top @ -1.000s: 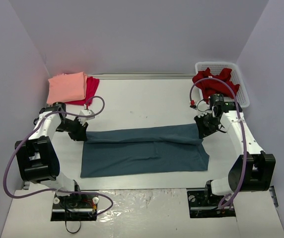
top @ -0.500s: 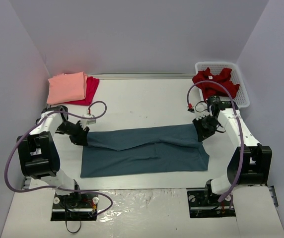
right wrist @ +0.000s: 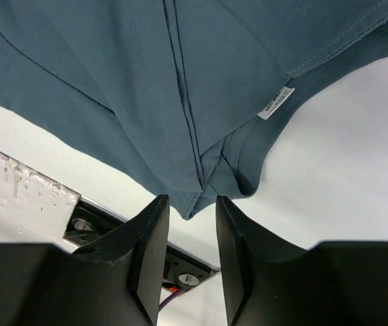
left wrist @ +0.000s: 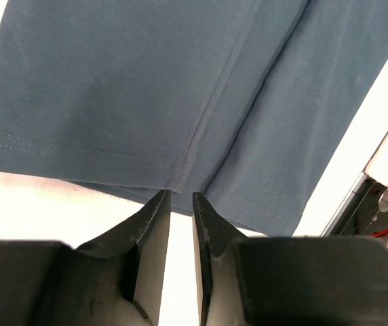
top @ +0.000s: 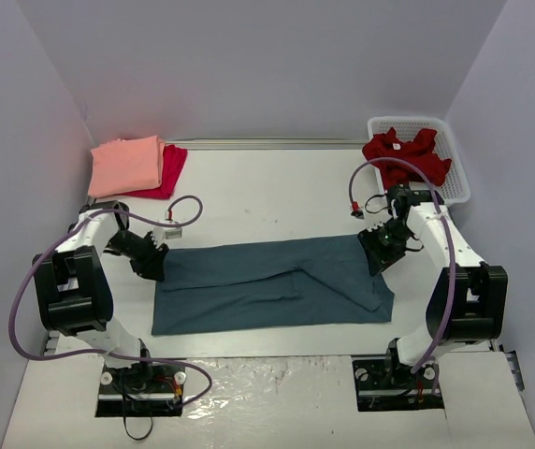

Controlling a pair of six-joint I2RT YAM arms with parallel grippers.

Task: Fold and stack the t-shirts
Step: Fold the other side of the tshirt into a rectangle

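White table [top: 277, 187] carries the blue shirt [top: 267, 285], folded lengthwise, across its middle. At its left end the left fingers [left wrist: 150, 238] stand slightly apart, and at its right end the right fingers [right wrist: 150, 238] stand apart, both empty. Far left, pink shirt [top: 125, 164] overlaps crimson shirt [top: 172, 166]; far right, dark red shirt [top: 406, 154] lies in basket [top: 459, 187].

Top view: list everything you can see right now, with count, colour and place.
blue shirt: one, slate-blue, folded lengthwise, flat mid-table between the arms
pink shirt: one, salmon-pink, folded, far left corner, on top of the crimson shirt
crimson shirt: one, crimson, under the pink shirt, showing on its right side
dark red shirt: one, dark red, bunched in the basket
basket: one, white lattice, far right corner
table: one, white
left fingers: one pair, black, slightly apart, nothing between, at the blue shirt's left end
right fingers: one pair, black, apart, nothing between, at the blue shirt's right end
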